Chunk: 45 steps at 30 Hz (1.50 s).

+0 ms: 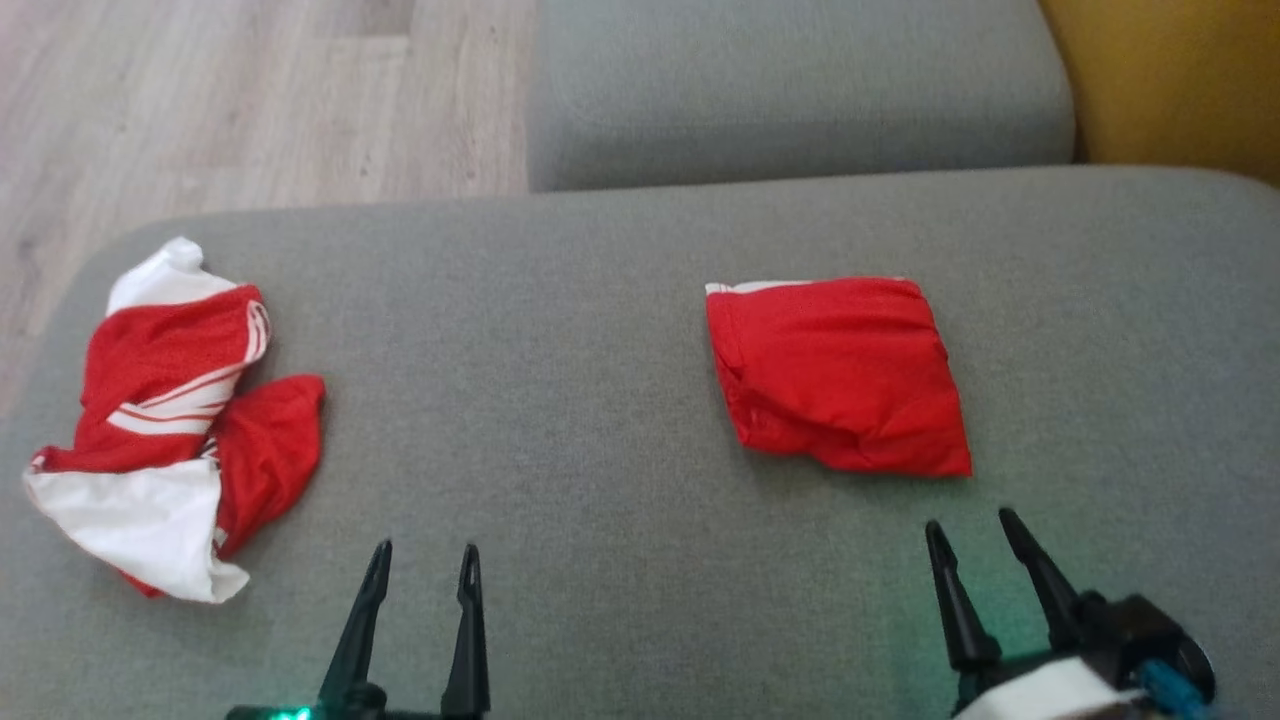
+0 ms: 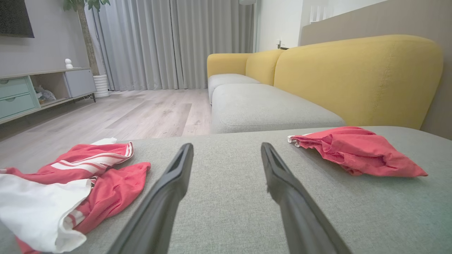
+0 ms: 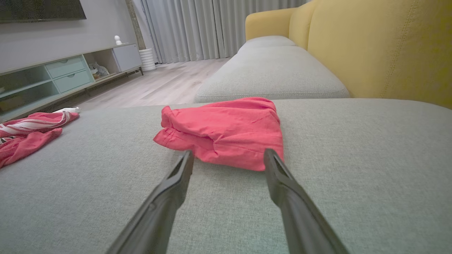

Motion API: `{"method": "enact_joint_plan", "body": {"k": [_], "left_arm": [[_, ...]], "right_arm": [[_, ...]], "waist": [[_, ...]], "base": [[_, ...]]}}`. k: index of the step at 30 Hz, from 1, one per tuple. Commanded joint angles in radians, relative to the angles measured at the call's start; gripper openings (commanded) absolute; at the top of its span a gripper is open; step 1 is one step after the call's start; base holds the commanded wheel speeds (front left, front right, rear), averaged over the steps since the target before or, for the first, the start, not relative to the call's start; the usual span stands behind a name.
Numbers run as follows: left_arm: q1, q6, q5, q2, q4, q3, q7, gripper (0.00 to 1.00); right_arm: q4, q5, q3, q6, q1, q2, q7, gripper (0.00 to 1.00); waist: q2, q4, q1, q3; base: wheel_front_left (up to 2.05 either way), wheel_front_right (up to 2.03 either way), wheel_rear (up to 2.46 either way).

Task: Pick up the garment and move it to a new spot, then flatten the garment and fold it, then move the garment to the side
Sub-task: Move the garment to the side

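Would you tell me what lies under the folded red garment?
The folded red garment rests on the grey cushion, white trim showing at its far corner. Anything inside the folds is covered.

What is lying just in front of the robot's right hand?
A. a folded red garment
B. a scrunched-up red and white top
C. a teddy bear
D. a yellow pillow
A: the folded red garment lies on the grey cushion just beyond the right hand, while the crumpled red-and-white garment lies over by the left hand.
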Motion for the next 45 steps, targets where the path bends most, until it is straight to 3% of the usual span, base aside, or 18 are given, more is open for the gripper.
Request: {"method": "enact_joint_plan", "body": {"k": [1,10,16,22,23,24,25,33,45], "left_arm": [[-0.063,0.009,0.010,-0.011,-0.048,0.020,-0.005,1.00],[-0.184,0.018,0.030,-0.011,-0.092,-0.031,-0.005,1.00],[-0.256,0.020,0.034,-0.011,-0.083,-0.078,-0.005,1.00],[-0.298,0.029,0.028,-0.011,-0.076,-0.109,-0.005,1.00],[-0.302,0.033,0.025,-0.011,-0.075,-0.112,-0.005,1.00],[-0.305,0.037,0.022,-0.011,-0.074,-0.114,-0.005,1.00],[-0.307,0.040,0.020,-0.011,-0.074,-0.115,-0.005,1.00],[-0.320,0.052,0.017,-0.011,-0.085,-0.113,-0.005,1.00],[-0.505,-0.001,0.072,-0.011,-0.090,-0.180,-0.005,1.00]], "right_arm": [[-0.020,0.006,0.022,-0.001,-0.078,-0.004,-0.011,1.00],[0.085,0.059,-0.027,-0.001,-0.348,-0.045,0.012,1.00],[0.215,0.131,-0.015,-0.001,-0.524,-0.125,0.155,1.00],[0.304,0.248,0.054,-0.001,-0.579,-0.173,0.295,1.00],[0.308,0.278,0.078,-0.001,-0.580,-0.182,0.316,0.48],[0.306,0.308,0.096,-0.001,-0.581,-0.191,0.329,0.09],[0.301,0.337,0.111,-0.001,-0.579,-0.198,0.339,0.00],[0.248,0.403,0.136,-0.001,-0.579,-0.330,0.315,0.00],[0.289,0.316,-0.011,-0.001,-0.622,-0.666,0.308,0.00]], "waist": [[-0.0001,-0.008,0.0000,0.037],[-0.0001,-0.013,0.0000,0.222],[-0.0001,0.007,0.0000,0.295],[-0.0001,0.033,0.0000,0.326],[-0.0001,0.037,0.0000,0.329],[-0.0001,0.039,0.0000,0.331],[-0.0001,0.040,0.0000,0.333],[-0.0001,-0.011,0.0000,0.374],[-0.0001,-0.074,0.0000,0.559]], "base": [[0.00,0.00,0.00],[0.00,0.00,0.00],[0.00,0.00,0.00],[0.00,0.00,0.00],[0.00,0.00,0.00],[0.00,0.00,0.00],[0.00,0.00,0.00],[0.00,0.00,0.00],[0.00,0.00,0.00]]}}
